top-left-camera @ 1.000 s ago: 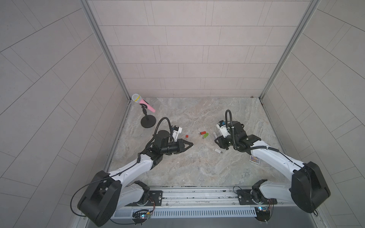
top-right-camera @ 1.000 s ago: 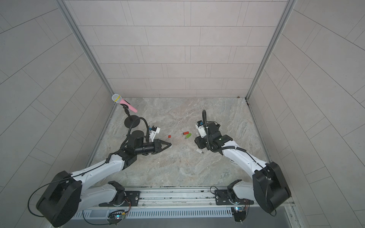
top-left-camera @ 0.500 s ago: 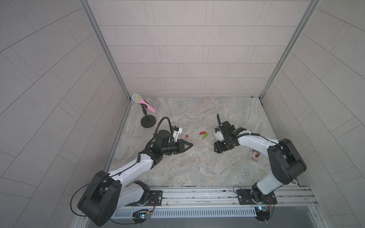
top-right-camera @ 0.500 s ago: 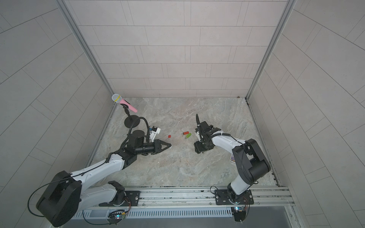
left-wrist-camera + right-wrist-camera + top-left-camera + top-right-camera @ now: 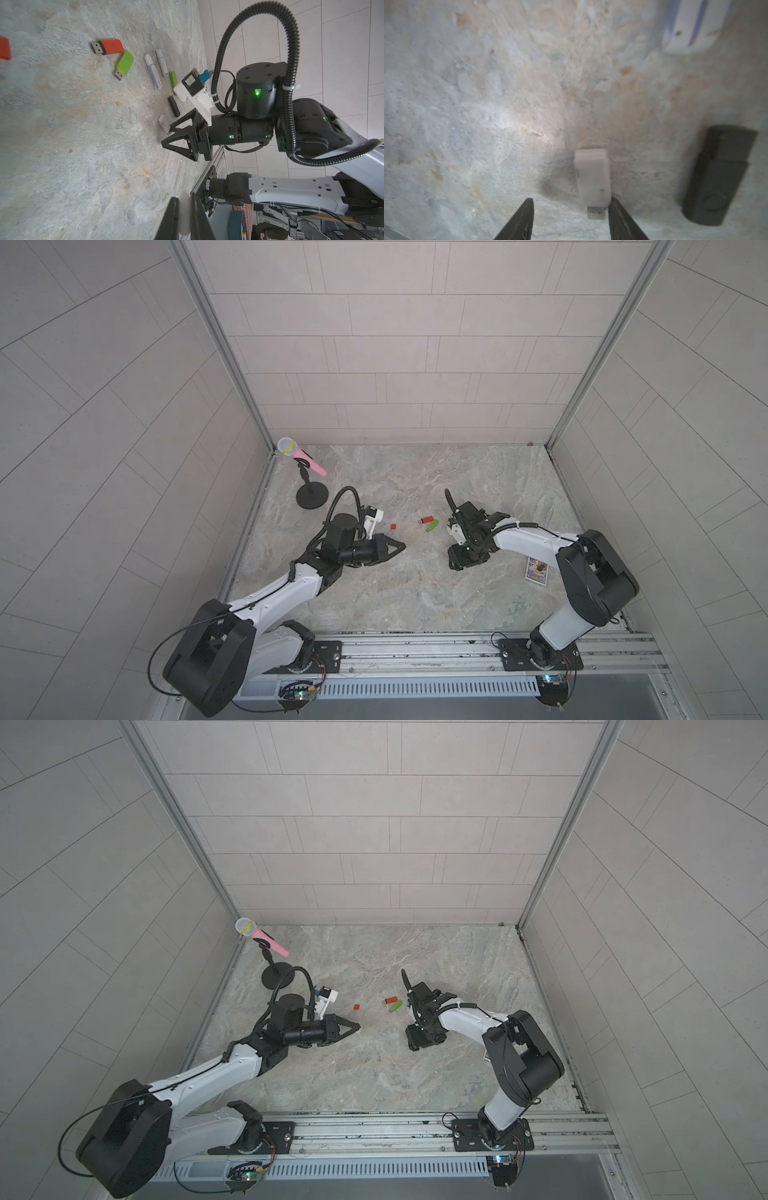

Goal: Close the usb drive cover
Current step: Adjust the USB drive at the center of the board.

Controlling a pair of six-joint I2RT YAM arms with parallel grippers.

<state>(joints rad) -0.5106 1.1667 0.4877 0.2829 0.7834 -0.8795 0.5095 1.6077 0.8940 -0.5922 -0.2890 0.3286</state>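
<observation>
Nearest my base, a small picture card [image 5: 536,570] lies flat on the marbled tabletop [image 5: 374,597] beside my right arm. A little farther in, my right gripper [image 5: 570,218] hangs low over the table with its jaws standing apart and nothing held. The white usb drive [image 5: 592,176] lies flat on the table in front of it, cover off, with its bare metal plug pointing back at the gripper. The plug end sits between my fingertips, just beside one of them; I cannot tell whether they touch. A black usb drive [image 5: 716,172] lies near it, apart from it.

At about the same depth, my left gripper [image 5: 400,548] is pinched narrow and points across toward my right one. In the left wrist view a small whitish piece [image 5: 185,216] is clamped between its fingers, too blurred to name more closely.

Farther on, near my right wrist, a white-and-lilac drive [image 5: 153,72] and a plain white drive [image 5: 162,62] lie side by side. Toward the middle of the table, the green usb drive [image 5: 432,525] and the red usb drive [image 5: 427,519] lie close together, both plugs uncovered. A loose red cap [image 5: 393,526] lies well apart from them, toward my left side.

Farthest off, in the back left corner, a pink microphone [image 5: 305,458] leans on its black stand [image 5: 311,497]
</observation>
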